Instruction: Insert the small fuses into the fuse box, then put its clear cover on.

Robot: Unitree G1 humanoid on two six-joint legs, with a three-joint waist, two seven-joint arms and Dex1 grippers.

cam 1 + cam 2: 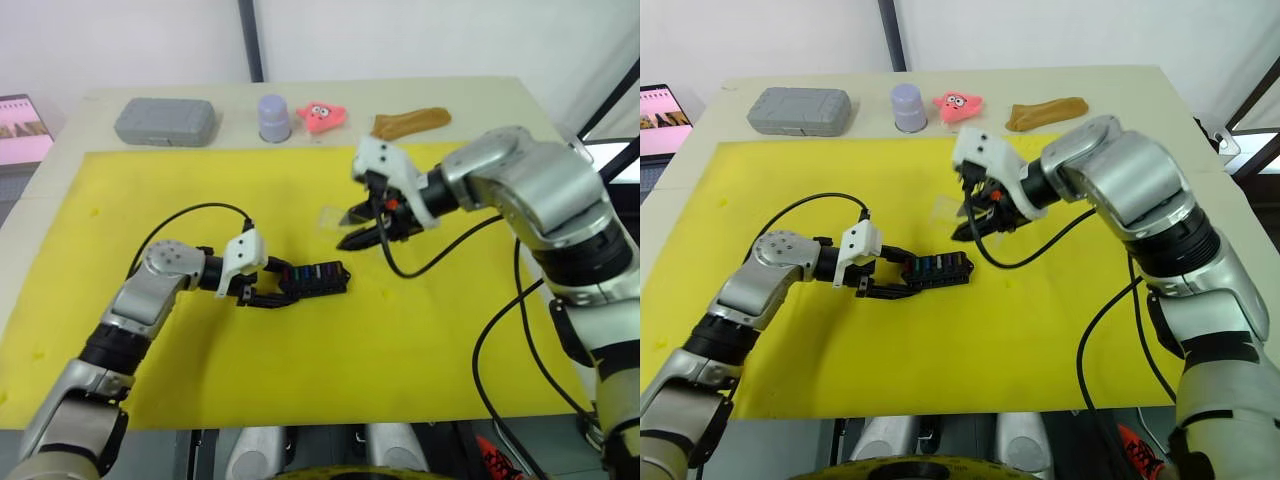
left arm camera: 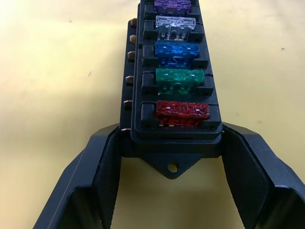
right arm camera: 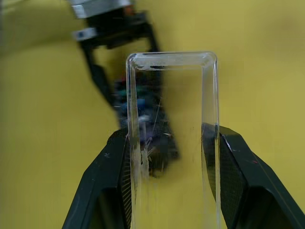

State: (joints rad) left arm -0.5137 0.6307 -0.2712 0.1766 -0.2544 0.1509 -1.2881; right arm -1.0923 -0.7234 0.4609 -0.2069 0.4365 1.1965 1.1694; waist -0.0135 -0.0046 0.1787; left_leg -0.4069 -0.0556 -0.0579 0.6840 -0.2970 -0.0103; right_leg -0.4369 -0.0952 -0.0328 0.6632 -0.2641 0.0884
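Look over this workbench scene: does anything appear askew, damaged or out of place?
Nothing stands out. The fuses sit squarely in the fuse box, gripped by the left gripper; the right gripper holds the clear cover, intact apart from light scratches.

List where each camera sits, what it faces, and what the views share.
Left and right eye views: on the head, looking down at the yellow mat, both arms in view.
Left wrist view: along the left gripper, clamped on the fuse box end.
Right wrist view: along the right gripper, holding the clear cover.
Shared: the fuse box appears in all views, blurred behind the cover only in the right wrist view.
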